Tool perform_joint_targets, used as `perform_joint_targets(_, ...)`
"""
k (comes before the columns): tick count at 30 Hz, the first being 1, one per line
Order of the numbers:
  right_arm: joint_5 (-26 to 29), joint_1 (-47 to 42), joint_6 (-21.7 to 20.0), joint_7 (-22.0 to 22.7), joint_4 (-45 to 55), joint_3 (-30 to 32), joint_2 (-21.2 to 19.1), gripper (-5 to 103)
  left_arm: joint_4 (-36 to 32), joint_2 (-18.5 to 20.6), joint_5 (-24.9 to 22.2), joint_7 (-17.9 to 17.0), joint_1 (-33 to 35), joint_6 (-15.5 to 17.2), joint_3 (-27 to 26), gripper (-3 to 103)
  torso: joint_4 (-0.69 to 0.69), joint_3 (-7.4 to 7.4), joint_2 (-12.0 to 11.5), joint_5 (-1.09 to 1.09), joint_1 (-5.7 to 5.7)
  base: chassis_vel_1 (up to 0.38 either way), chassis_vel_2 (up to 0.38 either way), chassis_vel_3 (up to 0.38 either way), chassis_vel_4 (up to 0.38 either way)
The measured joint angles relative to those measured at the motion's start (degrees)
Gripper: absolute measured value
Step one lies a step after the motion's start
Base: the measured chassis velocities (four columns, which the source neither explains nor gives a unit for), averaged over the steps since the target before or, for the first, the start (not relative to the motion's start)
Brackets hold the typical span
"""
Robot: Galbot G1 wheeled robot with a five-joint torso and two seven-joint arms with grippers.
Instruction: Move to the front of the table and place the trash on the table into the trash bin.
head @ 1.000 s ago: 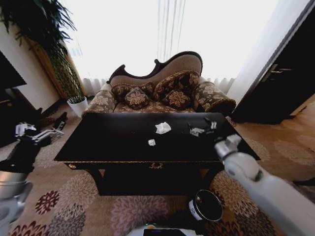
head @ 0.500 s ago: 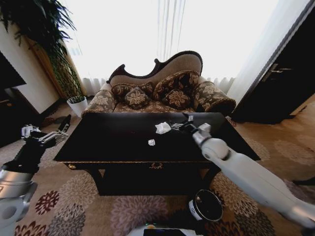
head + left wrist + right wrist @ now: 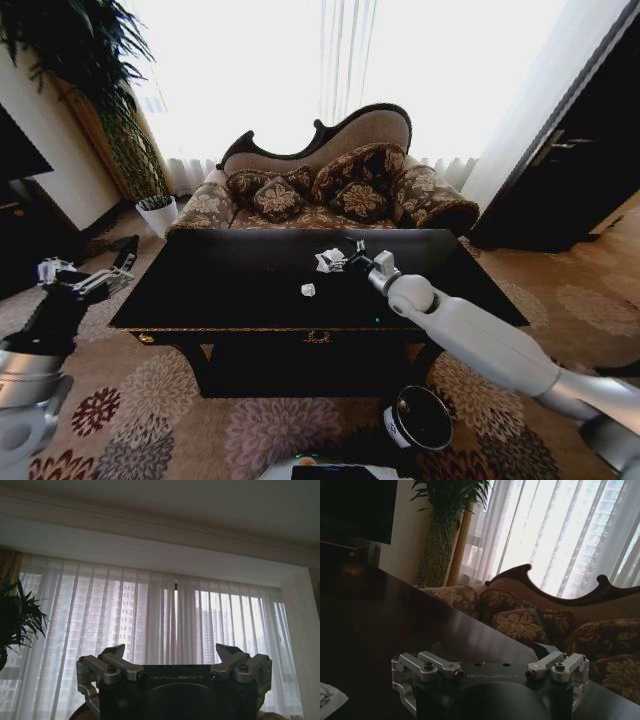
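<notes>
You are parked at the front of the table (image 3: 200, 300), so the approach is done. Nothing is binned yet — the trash bin (image 3: 420, 418) sits on the carpet at 5 o'clock. The right gripper (image 3: 352, 256) reaches over the table top, jaws apart, just beside the crumpled tissue (image 3: 328, 260) at 12 o'clock. A white scrap (image 3: 308, 290) lies nearer. The left gripper (image 3: 92, 276) waits at 9 o'clock, jaws apart.

The word "GALBOT" is being shown in pale letters on the dark body of the left gripper (image 3: 174, 656), low in the left wrist frame, and likewise on the right gripper (image 3: 490, 661), low in the right wrist frame.
</notes>
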Motion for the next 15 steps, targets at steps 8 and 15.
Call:
perform_joint_targets(8,6.3,3.1,-6.4,-1.1,-1.1,-1.8,-0.6,100,-0.2,-0.6,0.3,-0.1,0.1,0.0,0.3,100,0.00,0.00,0.0,0.01,0.00,0.000,0.000,0.000,0.000)
perform_joint_targets(15,9.5,6.0,-11.1,-1.6,-1.9,-3.6,0.1,100,0.0,0.0,0.0,0.0,0.2,-0.4,-0.7,100,0.01,0.00,0.0,0.01,0.00,0.000,0.000,0.000,0.000)
